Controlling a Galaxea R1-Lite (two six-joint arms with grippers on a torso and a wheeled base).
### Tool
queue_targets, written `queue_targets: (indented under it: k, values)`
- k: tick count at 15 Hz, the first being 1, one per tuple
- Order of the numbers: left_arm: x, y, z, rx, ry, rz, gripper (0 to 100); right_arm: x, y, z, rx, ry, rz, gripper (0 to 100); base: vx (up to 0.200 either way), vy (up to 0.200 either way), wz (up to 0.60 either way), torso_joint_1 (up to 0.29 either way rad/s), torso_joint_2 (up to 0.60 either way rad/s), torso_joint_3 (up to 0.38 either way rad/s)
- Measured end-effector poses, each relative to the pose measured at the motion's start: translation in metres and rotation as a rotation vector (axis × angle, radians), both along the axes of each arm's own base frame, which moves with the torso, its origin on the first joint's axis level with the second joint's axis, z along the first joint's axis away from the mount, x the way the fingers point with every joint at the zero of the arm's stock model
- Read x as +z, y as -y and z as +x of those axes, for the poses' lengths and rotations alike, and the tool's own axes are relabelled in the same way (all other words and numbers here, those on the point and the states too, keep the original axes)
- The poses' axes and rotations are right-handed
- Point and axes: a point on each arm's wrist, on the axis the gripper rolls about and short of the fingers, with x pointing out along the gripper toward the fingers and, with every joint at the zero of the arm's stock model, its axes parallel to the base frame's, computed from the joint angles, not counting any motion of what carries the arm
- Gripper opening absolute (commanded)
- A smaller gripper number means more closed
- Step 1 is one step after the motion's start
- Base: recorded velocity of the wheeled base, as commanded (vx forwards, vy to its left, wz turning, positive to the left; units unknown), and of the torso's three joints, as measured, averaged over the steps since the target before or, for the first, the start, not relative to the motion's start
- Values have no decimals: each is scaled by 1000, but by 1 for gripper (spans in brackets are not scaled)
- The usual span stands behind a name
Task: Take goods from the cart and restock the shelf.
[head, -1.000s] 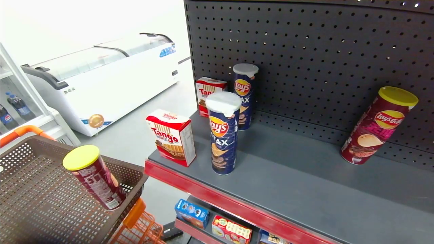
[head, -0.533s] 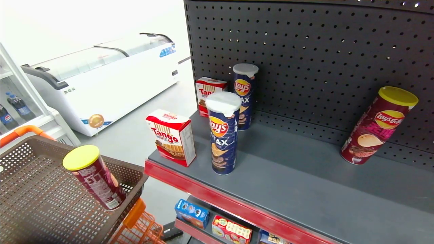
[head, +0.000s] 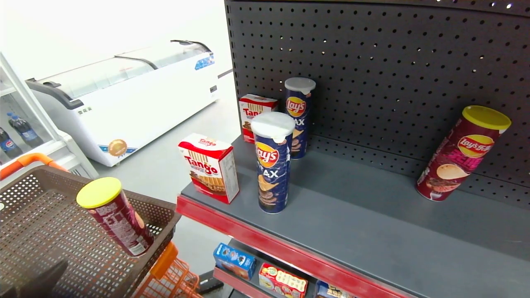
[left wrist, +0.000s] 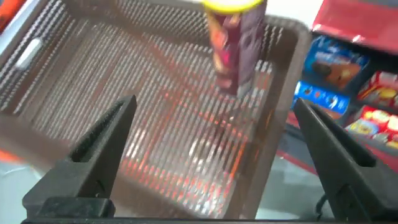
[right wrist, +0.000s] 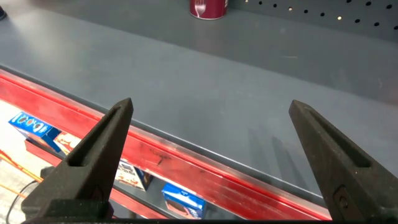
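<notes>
We take the step in hand to be the reach for the red can point(head: 114, 215) in the cart basket point(head: 37, 198). The can stands nearly upright on the basket floor, close to the wall nearest the shelf point(head: 372, 223). Its long axis is tipped a little, so the yellow lid point(head: 98, 192) leans away from the shelf.

The left end effector point(left wrist: 214, 106) hangs above the basket with its fingers spread wide and nothing between them. The can lies ahead of it, beyond the fingertips and well apart, so the left arm is the nearer one. The right end effector point(right wrist: 211, 107) is likewise spread and empty, over the shelf's front edge, with the base of a second red can point(right wrist: 208, 7) far ahead of it.

For a grasp, we judge that the left fingers must come forward and straddle the can across that near-vertical axis.

Since the earlier frames, a dark shape point(head: 37, 279) has come into the lower left corner of the head view. It is probably part of the left arm, though it is too cropped to be sure. Nothing else has shifted.
</notes>
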Motion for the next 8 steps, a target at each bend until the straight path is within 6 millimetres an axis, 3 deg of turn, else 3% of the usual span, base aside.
queue_targets:
  k: [4, 8]
  values:
    - [-3, 6, 51, -50, 49, -53, 100, 0, 0, 0, 0, 0, 0, 100, 0, 0, 0, 0, 0, 0]
    - [-23, 5, 72, -59, 181, -98, 100, 0, 0, 0, 0, 0, 0, 100, 0, 0, 0, 0, 0, 0]
